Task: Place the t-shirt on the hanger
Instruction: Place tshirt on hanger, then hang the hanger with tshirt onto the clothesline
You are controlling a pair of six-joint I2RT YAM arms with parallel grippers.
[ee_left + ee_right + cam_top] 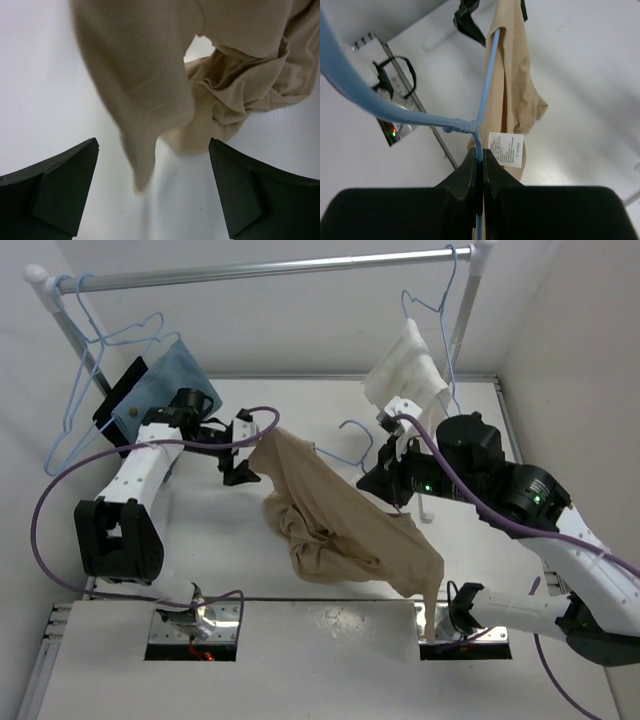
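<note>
The tan t-shirt [335, 525] hangs draped over a pale-blue wire hanger [350, 453] held above the table. My right gripper [385, 477] is shut on the hanger [487, 85] just below its twisted neck; the shirt [512, 75] and its white care label [506, 149] hang beyond my fingers. My left gripper [243, 462] is open and empty beside the shirt's upper left end. In the left wrist view a shirt fold [145, 90] dangles in front of my open gripper [154, 150], untouched.
A rail [270, 270] crosses the back. Spare blue hangers [105, 350] and a blue cloth [160, 390] hang at its left. A white cloth [405, 370] on another hanger hangs at its right. Two floor cutouts [195, 625] lie near the arm bases.
</note>
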